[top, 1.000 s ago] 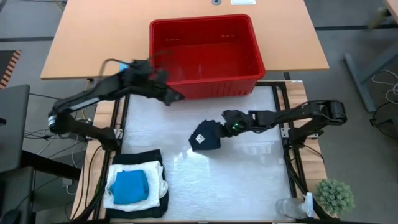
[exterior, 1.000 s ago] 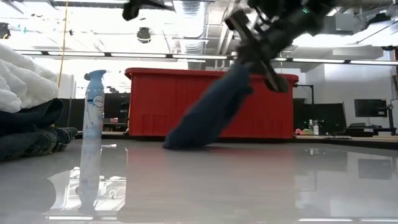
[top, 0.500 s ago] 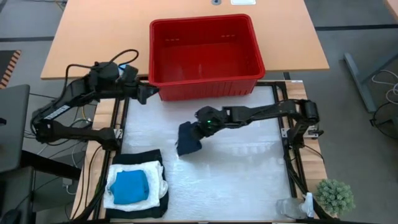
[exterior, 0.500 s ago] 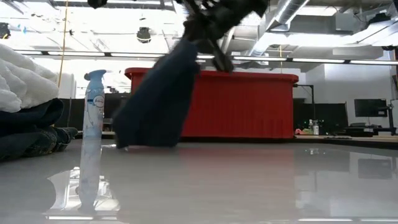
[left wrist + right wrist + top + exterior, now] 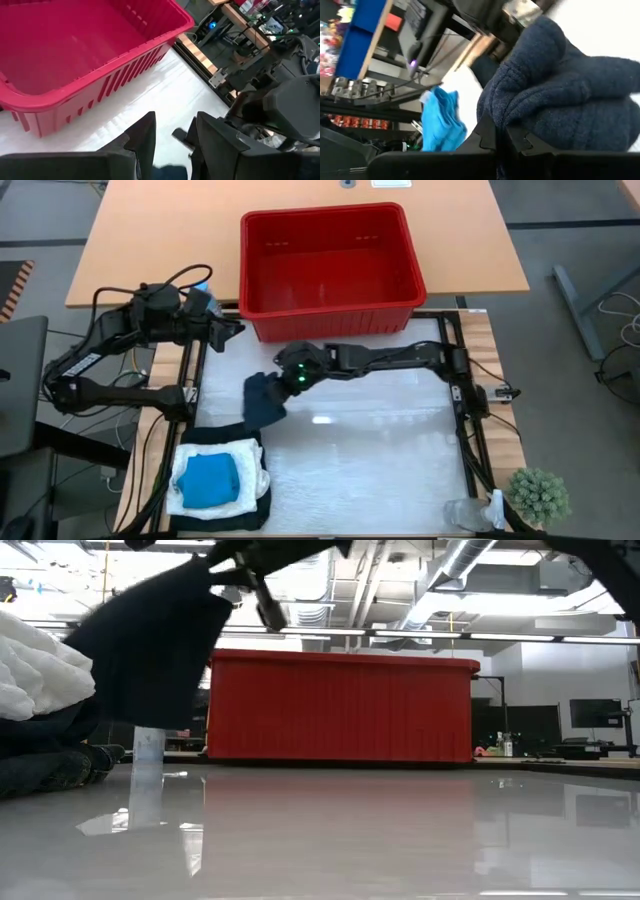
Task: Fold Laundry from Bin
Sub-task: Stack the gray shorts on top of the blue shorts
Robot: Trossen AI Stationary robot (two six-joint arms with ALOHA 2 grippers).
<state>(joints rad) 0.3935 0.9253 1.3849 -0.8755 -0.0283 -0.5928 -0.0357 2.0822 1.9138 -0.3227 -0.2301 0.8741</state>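
Note:
My right gripper (image 5: 290,380) reaches from the table's right to its left middle and is shut on a dark navy knit cloth (image 5: 262,400), one piece of the laundry. The cloth hangs in the low view (image 5: 150,650). At the near left corner lies a pile: a black garment (image 5: 250,435) at the bottom, a white crinkled one (image 5: 255,465) on it, a bright blue one (image 5: 210,480) on top. The red bin (image 5: 330,320) stands at the far middle. My left gripper (image 5: 232,330) is open with nothing in it, beside the bin's near left corner. My right gripper pinches a bunched upper part of the navy cloth (image 5: 520,117) between its two shut fingers (image 5: 487,137). The fingers come from the table's right, slanting down. The cloth hangs below them, slack and clear of the table (image 5: 150,690); how many layers are held, I cannot tell.
A spray bottle (image 5: 148,745) stands behind the hanging cloth in the low view. A small plant (image 5: 540,495) and a clear bottle (image 5: 470,515) sit at the near right corner. The white tabletop (image 5: 380,460) spreads between the pile and those.
My right gripper has carried the navy cloth toward the table's left edge and upward, rolling as it went; the cloth's lower end, which trailed on the table, now hangs clear. My left gripper has drawn back from the bin's front wall toward the table's left edge.

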